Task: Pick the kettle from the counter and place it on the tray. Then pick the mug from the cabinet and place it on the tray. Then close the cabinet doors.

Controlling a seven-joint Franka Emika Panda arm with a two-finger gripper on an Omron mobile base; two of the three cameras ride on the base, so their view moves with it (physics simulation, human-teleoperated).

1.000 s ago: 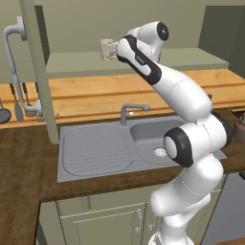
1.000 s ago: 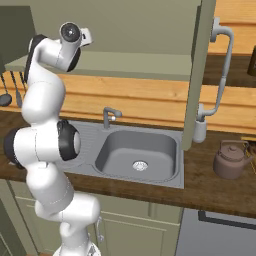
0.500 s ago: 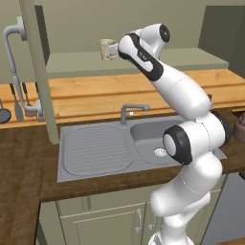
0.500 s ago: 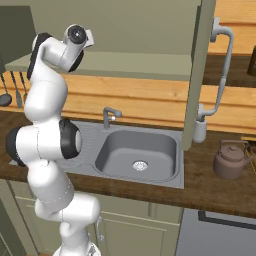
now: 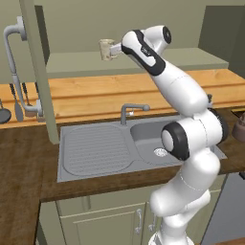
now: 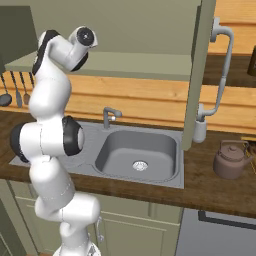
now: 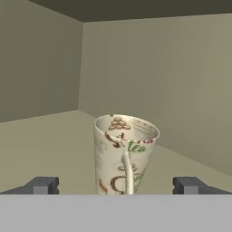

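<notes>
The cream mug (image 7: 124, 154) stands upright on the pale green shelf (image 5: 153, 62) of the open wall cabinet, its loop handle turned toward my hand. My gripper (image 7: 116, 186) is open, level with the mug and just short of it, its fingertips (image 7: 43, 185) spread wider than the mug. From the left base view the gripper (image 5: 115, 49) nearly touches the mug (image 5: 105, 49). The brown kettle (image 6: 231, 160) stands on the dark counter (image 6: 210, 192) at the far right, next to a thin tan-yellow rim (image 6: 249, 139); whether it stands on the tray I cannot tell. Both cabinet doors (image 5: 36, 72) (image 6: 197, 75) stand open.
A grey steel sink (image 6: 137, 150) with a faucet (image 6: 109, 115) lies below the cabinet. A white soap dispenser (image 6: 200, 131) stands under the right door's bar handle (image 6: 225, 65). Utensils (image 6: 10, 90) hang on the left wall. The cabinet's back and side walls close in around the mug.
The hand has crept a little farther from the mug along the shelf. The jaws have stayed wide open and the mug has not moved.
</notes>
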